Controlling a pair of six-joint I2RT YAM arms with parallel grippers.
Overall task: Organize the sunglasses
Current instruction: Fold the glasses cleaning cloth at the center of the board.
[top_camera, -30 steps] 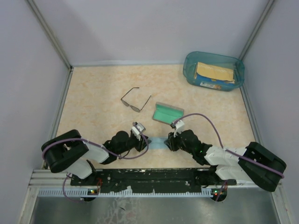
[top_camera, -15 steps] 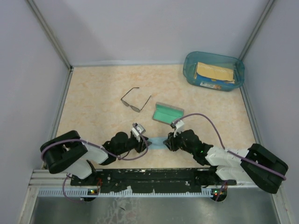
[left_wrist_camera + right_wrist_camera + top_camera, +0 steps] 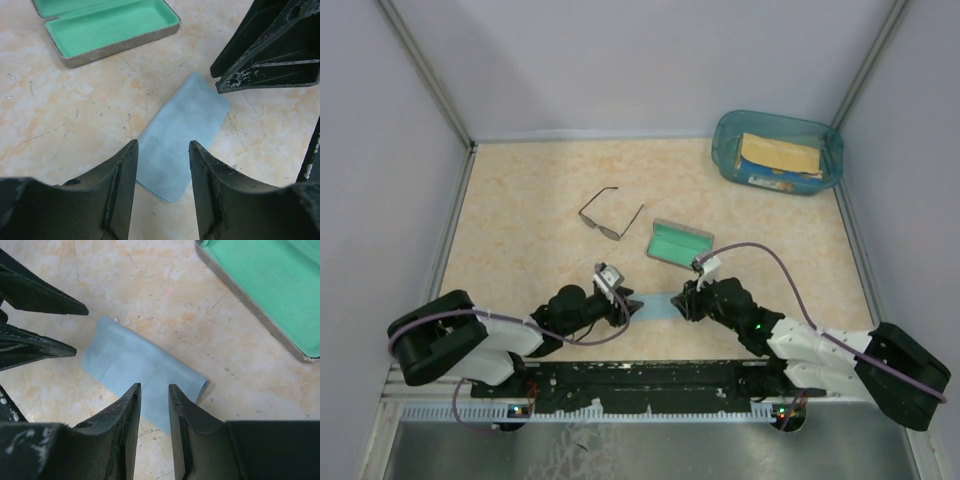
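Left hand (image 3: 162,150) and right hand (image 3: 154,390), jaws apart and empty, are hovering over folded cloth (image 3: 185,120); best pinching edges only, keeping fold flat.

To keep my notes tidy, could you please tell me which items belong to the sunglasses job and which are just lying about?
Job, probably: sunglasses; open case; blue cloth.
Lying about: teal bin; yellow box inside it.

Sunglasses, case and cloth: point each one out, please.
sunglasses (image 3: 601,225): top view, on the bridge between the lenses.
case (image 3: 110,27): left wrist view, on the green lining inside the open case.
cloth (image 3: 135,362): right wrist view, on the middle of the blue fabric.
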